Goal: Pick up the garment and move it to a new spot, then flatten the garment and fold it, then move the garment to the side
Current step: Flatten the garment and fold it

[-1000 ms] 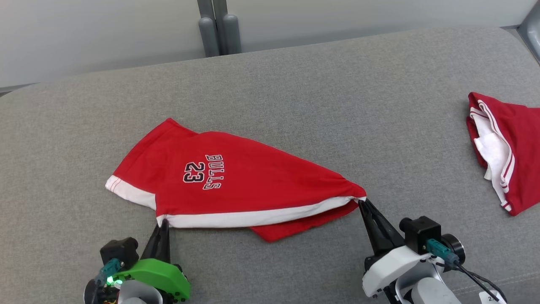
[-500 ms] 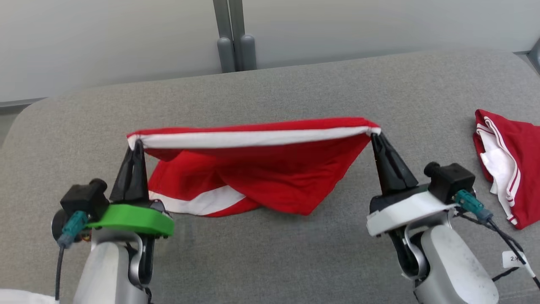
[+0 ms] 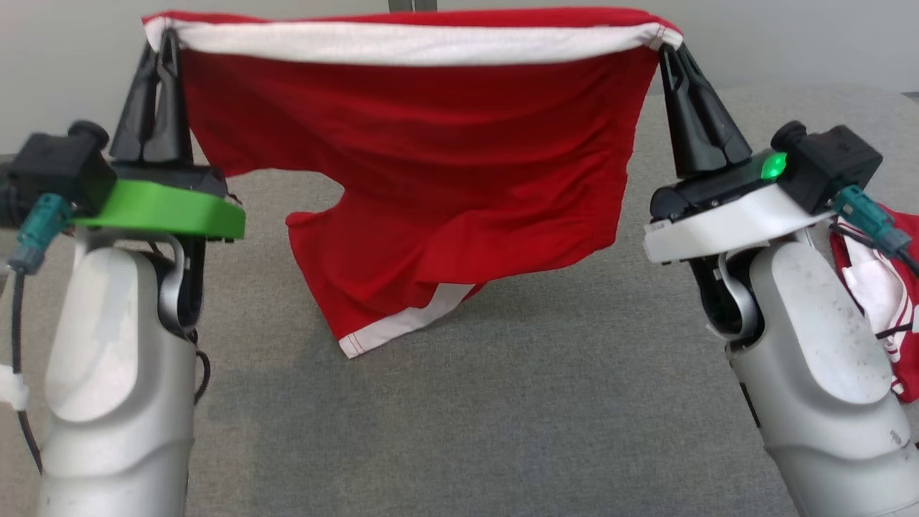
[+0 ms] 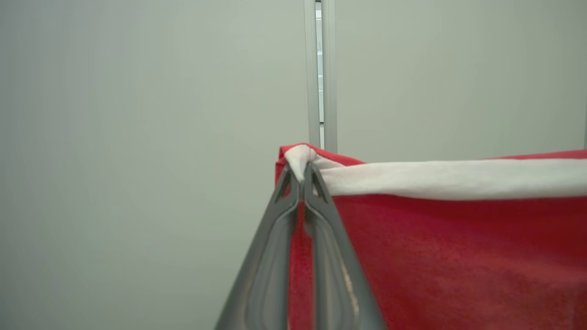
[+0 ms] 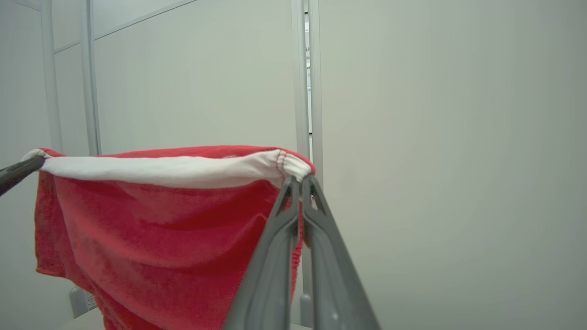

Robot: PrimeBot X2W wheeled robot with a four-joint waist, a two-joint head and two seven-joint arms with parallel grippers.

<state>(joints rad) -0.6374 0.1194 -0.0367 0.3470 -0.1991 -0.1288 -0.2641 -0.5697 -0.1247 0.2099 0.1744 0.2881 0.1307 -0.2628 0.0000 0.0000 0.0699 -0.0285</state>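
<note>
Left claw (image 3: 164, 37) and right claw (image 3: 665, 47): each clenched on a top corner of garment (image 3: 431, 158), which hangs at 12 o'clock above desk (image 3: 502, 431). Advise level claws, top edge taut (one leg trails low).

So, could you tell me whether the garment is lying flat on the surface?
No, the garment hangs stretched between the left gripper and the right gripper, both shut on it.

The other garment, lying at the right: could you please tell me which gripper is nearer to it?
Right. The right gripper pinches a corner of the shorts, up and left of the other garment; the left gripper pinches the opposite corner, farther left.
</note>
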